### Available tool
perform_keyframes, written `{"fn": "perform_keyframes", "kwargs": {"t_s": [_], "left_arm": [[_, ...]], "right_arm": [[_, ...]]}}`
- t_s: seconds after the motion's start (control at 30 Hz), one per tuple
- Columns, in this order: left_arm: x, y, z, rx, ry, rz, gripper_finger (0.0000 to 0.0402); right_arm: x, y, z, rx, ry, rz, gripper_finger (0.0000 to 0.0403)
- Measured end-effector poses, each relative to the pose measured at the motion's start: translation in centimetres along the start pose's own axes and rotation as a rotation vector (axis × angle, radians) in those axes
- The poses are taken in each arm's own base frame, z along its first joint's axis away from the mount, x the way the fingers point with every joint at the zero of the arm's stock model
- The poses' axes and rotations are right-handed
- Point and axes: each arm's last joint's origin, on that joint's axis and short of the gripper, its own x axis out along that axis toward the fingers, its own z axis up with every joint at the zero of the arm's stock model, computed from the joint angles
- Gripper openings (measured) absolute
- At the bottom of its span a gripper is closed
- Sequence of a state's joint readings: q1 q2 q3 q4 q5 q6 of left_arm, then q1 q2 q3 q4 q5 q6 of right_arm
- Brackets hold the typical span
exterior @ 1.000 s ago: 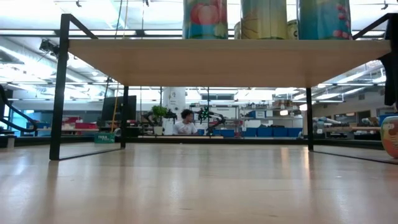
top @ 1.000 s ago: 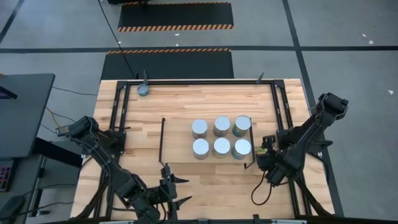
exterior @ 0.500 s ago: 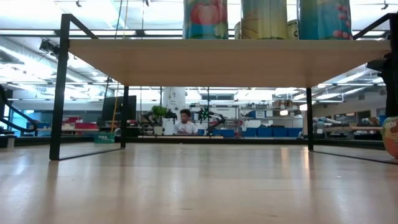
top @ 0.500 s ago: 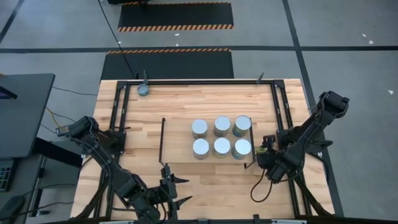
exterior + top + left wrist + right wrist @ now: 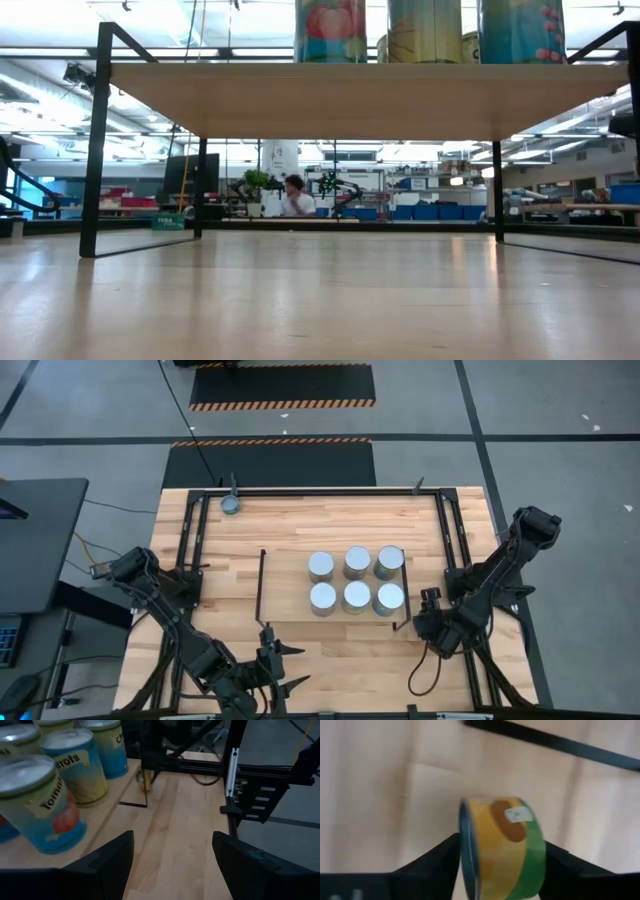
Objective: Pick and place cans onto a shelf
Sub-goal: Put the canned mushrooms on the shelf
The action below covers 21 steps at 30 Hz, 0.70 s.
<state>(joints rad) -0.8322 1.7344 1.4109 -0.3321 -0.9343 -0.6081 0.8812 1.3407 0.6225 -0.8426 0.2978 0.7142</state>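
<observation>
Six cans with shiny round tops stand on the right half of the shelf, a low light-wood board with black wire ends. Another can stands at the table's far left corner. A can with a yellow and green label lies on its side on the table, just right of the shelf. My right gripper is down over it and hides it in the high view. My left gripper waits open near the front edge, left of the shelf's cans. My right gripper has the lying can between its two fingers, one finger at the blue-rimmed flat end and the other at the opposite end. The fingers slant steeply down from above. The can lies on the tabletop.
A black rail frame runs along the table's edges, close to the right arm. A dark cable loop lies near the front right. Bare tabletop shows under the shelf board and left of the shelf.
My right gripper has gone down onto the lying can and tipped more steeply downward. The can showed at the right edge of the low view earlier and no longer shows there.
</observation>
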Motion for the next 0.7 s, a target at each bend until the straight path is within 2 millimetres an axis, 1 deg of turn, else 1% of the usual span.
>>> {"fn": "perform_keyframes", "kwargs": {"t_s": [0.1, 0.2, 0.27, 0.37, 0.47, 0.57, 0.7], "left_arm": [[0.3, -0.3, -0.3, 0.069, -0.009, 0.012, 0.0274], [0.9, -1.1, -1.3, 0.155, -0.011, 0.008, 0.0274], [1.4, -1.6, -1.9, 0.166, -0.020, 0.011, 0.0274], [2.2, -2.2, -2.9, 0.177, -0.026, 0.016, 0.0274], [2.9, -3.2, -3.7, 0.190, -0.070, 0.026, 0.0274], [3.9, -4.6, -4.6, 0.239, -0.139, 0.025, 0.0275], [5.9, -5.8, -5.7, 0.380, -0.216, 0.027, 0.0275]], "right_arm": [[-0.5, 0.7, 0.2, 0.018, -0.020, 0.046, 0.0180], [-1.4, 1.4, 0.5, 0.066, -0.012, 0.120, 0.0140], [-2.4, 2.2, 1.2, 0.097, -0.018, 0.199, 0.0139], [-4.7, 3.3, 2.6, 0.144, -0.068, 0.312, 0.0139], [-7.3, 4.5, 4.4, 0.184, -0.187, 0.440, 0.0139], [-9.7, 5.4, 6.3, 0.239, -0.387, 0.536, 0.0139], [-11.7, 5.9, 8.2, 0.364, -0.646, 0.620, 0.0139]]}}
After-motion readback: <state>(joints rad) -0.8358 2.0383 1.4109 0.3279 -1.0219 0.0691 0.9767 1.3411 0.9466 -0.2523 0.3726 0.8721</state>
